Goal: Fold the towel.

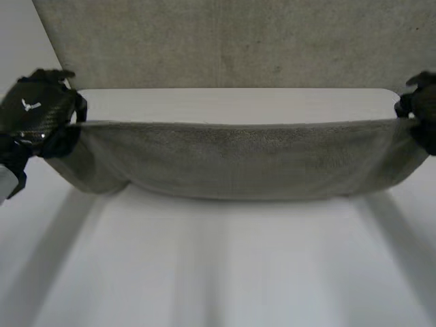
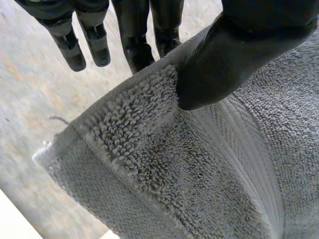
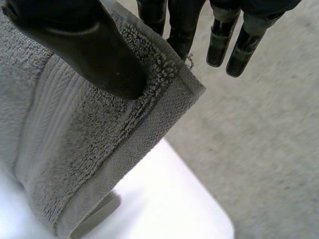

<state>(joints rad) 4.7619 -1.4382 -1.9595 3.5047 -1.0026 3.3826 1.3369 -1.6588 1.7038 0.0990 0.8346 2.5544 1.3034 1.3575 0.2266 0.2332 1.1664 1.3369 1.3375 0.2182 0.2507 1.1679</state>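
Towel [image 1: 238, 160], grey terry: hangs stretched between both hands above white table [image 1: 225, 266], sagging mid-span. Left hand [image 1: 37, 112]: thumb and fingers pinch one corner. Right hand [image 1: 424, 102]: same pinch, opposite corner.

The right hand [image 1: 422, 109] is cropped by the head view's edge; the left hand [image 1: 41, 112] covers the towel [image 1: 238, 160] corner it grips. In both wrist views, fingers [image 2: 134, 30] slip behind the towel's edge, tips hidden, and the cloth runs out of frame. The hanging towel screens a strip of desk [image 1: 225, 272] behind it.
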